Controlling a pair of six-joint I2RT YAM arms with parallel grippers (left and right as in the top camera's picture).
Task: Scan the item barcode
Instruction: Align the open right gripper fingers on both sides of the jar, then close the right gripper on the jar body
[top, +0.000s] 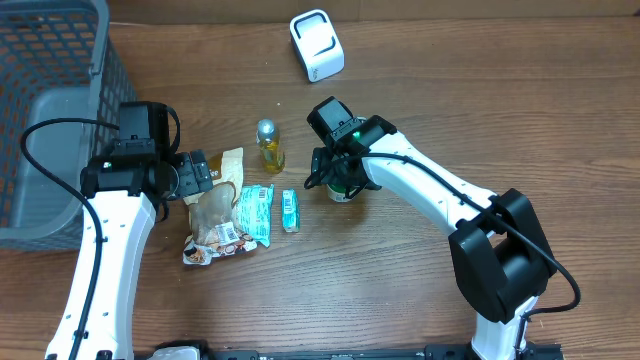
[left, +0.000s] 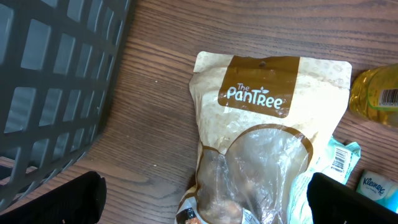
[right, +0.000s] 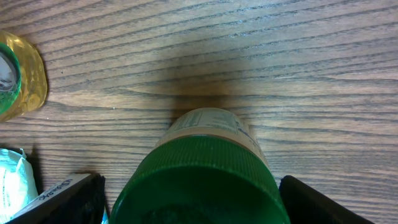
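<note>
Checking the right gripper (top: 338, 178) first: parked straight over the green-capped bottle (top: 345, 192), jaws spread wide and straddling the cap from either side. Just beside the cap, not visibly clamped on it.

Bottle upright on the wooden table (top: 400, 290), long axis vertical, cap pointing up into the wrist camera. Can't spot a barcode on the label from any of these views.

White scanner (top: 316, 45) well apart from it, toward the far edge and slightly to the left. So probably a squeeze, a lift, then a carry away from the robot with the label turned toward the scanner.

Clearly the nearer arm for this job. Left gripper (top: 205, 178) also wide open, holding nothing, hovering over the PanTree snack pouch (left: 261, 124) across the pile.
</note>
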